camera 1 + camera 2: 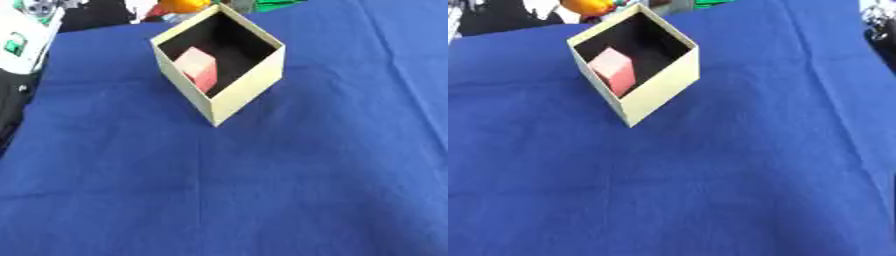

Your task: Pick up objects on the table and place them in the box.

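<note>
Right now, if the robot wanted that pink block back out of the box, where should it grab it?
Probably from straight above, by its upper end. The pink block leans against the box's left inner wall, so the tall walls bar any sideways approach; only its top faces show free for fingers.

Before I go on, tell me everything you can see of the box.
The box is open-topped, pale cream outside and black inside, seemingly cardboard. It stands upright on the blue cloth toward the table's far side, turned so one corner points at the camera. A pink block sits inside against the left wall. Nothing else touches it; no hand shows in the box.
</note>
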You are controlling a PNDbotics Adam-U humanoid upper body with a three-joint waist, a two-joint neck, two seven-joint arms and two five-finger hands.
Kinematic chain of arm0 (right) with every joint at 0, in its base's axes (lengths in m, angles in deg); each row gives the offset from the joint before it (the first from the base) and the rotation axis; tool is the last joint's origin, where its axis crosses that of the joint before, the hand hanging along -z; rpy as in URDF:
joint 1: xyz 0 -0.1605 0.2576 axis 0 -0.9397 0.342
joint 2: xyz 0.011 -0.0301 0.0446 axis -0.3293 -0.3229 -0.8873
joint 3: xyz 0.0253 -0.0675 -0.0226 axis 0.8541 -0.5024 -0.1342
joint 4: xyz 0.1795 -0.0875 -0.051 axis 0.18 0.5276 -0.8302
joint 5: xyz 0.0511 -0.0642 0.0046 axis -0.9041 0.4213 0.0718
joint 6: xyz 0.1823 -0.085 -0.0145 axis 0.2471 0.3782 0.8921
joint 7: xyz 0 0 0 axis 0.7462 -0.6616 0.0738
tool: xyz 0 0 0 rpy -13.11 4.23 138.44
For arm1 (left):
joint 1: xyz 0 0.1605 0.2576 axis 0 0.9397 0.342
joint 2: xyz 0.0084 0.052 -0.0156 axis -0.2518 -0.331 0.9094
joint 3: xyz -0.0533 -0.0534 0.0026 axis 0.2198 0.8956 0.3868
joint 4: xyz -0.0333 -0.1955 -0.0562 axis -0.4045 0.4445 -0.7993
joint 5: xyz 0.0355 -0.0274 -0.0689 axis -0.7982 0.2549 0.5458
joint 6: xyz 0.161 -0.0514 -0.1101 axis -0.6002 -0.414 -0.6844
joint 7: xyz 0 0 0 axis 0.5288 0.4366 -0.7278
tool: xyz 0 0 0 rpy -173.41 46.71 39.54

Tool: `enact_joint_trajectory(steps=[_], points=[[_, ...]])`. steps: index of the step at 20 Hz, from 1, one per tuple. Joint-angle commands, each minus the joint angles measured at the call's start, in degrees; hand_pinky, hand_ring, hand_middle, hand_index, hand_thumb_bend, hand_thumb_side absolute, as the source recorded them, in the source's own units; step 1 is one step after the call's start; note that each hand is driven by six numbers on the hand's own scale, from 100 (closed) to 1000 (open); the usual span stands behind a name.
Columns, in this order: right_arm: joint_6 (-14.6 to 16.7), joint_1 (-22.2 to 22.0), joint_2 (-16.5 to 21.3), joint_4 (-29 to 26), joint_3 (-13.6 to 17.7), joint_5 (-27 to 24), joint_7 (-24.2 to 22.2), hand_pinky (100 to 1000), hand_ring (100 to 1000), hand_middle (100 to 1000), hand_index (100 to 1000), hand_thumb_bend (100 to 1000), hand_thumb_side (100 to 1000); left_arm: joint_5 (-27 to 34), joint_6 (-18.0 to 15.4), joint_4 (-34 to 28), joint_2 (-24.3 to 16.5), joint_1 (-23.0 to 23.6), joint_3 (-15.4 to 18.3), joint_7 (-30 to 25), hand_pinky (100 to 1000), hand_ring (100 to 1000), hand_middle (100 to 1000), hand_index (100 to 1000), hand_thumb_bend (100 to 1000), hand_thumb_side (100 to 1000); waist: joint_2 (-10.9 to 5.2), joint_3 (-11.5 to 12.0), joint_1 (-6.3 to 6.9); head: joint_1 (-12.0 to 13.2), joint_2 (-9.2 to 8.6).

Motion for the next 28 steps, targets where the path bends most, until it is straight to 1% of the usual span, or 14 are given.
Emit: enact_joint_trajectory(steps=[1, 7, 12, 13, 14, 15, 16, 17, 18, 20, 21, 23, 24, 28], points=[[0.07, 1.18, 0.49, -1.32, -0.14, -0.3, -0.27, 899, 1000, 625, 899, 100, 664, -2.12, -0.96, 1.9, -0.34, -1.44, 0.32, 2.64, 605, 554, 616, 643, 100, 171, -0.98, -0.27, -0.19, 0.79, -0.83], [0.07, 1.48, 0.57, -1.27, -0.17, -0.78, -0.31, 899, 1000, 624, 900, 100, 666, -4.9, -4.88, 7.04, 2.18, -1.89, -0.35, 4.24, 606, 565, 622, 650, 100, 232, -0.42, -0.91, 0.06, 0.8, -0.94], [0.04, 1.54, 0.51, -1.41, -0.21, -1.17, -0.34, 900, 1000, 623, 901, 100, 667, -6.75, -7.4, 10.52, 3.6, -1.72, -0.79, 3.34, 622, 593, 638, 662, 100, 146, -0.08, -1.21, 0.29, 0.68, -1.0], [0.04, 1.53, 0.51, -1.45, -0.23, -1.25, -0.36, 900, 1000, 623, 901, 100, 667, -6.99, -7.79, 11.01, 3.79, -1.72, -0.72, 3.3, 624, 595, 640, 663, 100, 144, -0.02, -1.24, 0.34, 0.67, -1.0], [0.03, 1.52, 0.52, -1.48, -0.23, -1.33, -0.38, 900, 1000, 623, 901, 100, 668, -7.15, -8.13, 11.42, 3.91, -1.72, -0.62, 3.34, 634, 609, 659, 677, 100, 246, 0.03, -1.25, 0.39, 0.63, -0.99], [0.01, 1.51, 0.56, -1.5, -0.22, -1.4, -0.39, 900, 1000, 623, 901, 100, 667, -7.33, -8.43, 11.74, 3.94, -1.7, -0.48, 3.46, 642, 619, 676, 688, 200, 324, 0.08, -1.25, 0.43, 0.57, -0.94], [0.0, 1.49, 0.62, -1.51, -0.21, -1.46, -0.39, 900, 1000, 623, 902, 100, 667, -7.62, -8.63, 11.94, 3.86, -1.66, -0.3, 3.69, 651, 634, 695, 702, 358, 401, 0.11, -1.22, 0.47, 0.49, -0.85], [-0.01, 1.48, 0.7, -1.51, -0.19, -1.52, -0.39, 900, 1000, 623, 902, 100, 668, -8.27, -8.74, 12.07, 3.7, -1.61, -0.11, 4.06, 657, 644, 705, 709, 454, 434, 0.13, -1.2, 0.51, 0.39, -0.77], [-0.02, 1.47, 0.76, -1.5, -0.18, -1.57, -0.39, 900, 1000, 623, 902, 100, 668, -9.23, -8.75, 12.14, 3.53, -1.53, 0.09, 4.6, 665, 664, 733, 729, 586, 470, 0.15, -1.18, 0.54, 0.29, -0.66], [-0.03, 1.47, 0.86, -1.48, -0.14, -1.65, -0.38, 900, 1000, 623, 902, 100, 668, -11.63, -8.6, 12.26, 3.31, -1.27, 0.39, 6.1, 675, 695, 776, 774, 675, 486, 0.19, -1.15, 0.58, 0.09, -0.57], [-0.04, 1.49, 0.9, -1.46, -0.13, -1.68, -0.37, 900, 1000, 623, 902, 100, 668, -12.81, -8.44, 12.3, 3.25, -1.15, 0.51, 6.95, 679, 703, 785, 782, 693, 490, 0.21, -1.14, 0.58, 0.0, -0.54], [-0.04, 1.52, 0.93, -1.41, -0.12, -1.72, -0.37, 900, 1000, 623, 902, 100, 668, -14.76, -7.97, 12.37, 3.23, -0.95, 0.64, 8.61, 688, 718, 802, 799, 710, 491, 0.22, -1.11, 0.55, -0.14, -0.46], [-0.05, 1.52, 0.95, -1.38, -0.11, -1.72, -0.36, 900, 1000, 623, 902, 100, 668, -15.42, -7.75, 12.39, 3.23, -0.86, 0.65, 9.31, 695, 727, 821, 818, 736, 521, 0.22, -1.09, 0.53, -0.19, -0.39], [-0.05, 1.47, 0.94, -1.3, -0.07, -1.69, -0.34, 900, 1000, 623, 902, 100, 668, -16.18, -7.23, 12.04, 3.19, -0.56, 0.7, 11.09, 700, 736, 839, 837, 736, 533, 0.12, -0.97, 0.45, -0.39, -0.17]])
